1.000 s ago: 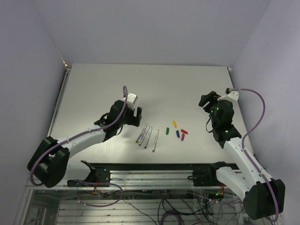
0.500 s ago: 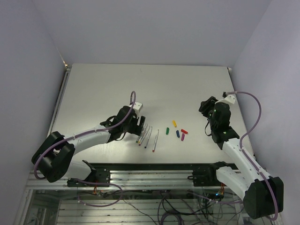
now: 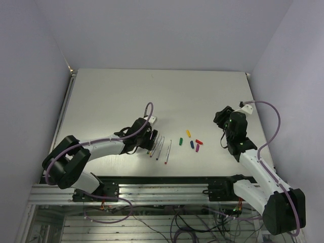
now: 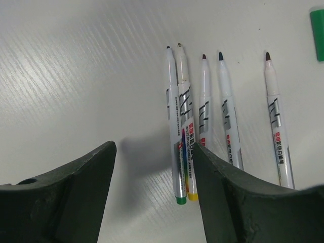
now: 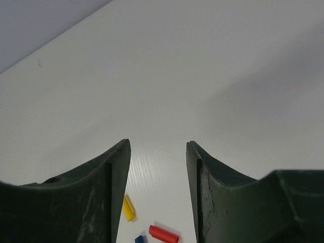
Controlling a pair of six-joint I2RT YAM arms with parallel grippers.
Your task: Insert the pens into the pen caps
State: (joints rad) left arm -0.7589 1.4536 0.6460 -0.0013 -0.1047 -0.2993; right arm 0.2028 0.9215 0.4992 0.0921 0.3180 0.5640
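Several pens lie side by side on the white table, and in the left wrist view they fan out with tips pointing away. My left gripper hangs low over their left end, open. The green-ended pen and the yellow-ended pen lie between its jaws, close to the right finger. Several pen caps lie to the right: green, yellow, blue, red. My right gripper hovers open and empty, right of and beyond the caps.
The green cap shows at the top right of the left wrist view. The right wrist view shows the yellow cap, red cap and a blue cap's edge below the jaws. Bare table stretches behind.
My left arm has swung right and down onto the pens' left end, its jaws narrowing. The right gripper has dipped slightly toward the caps and narrowed.
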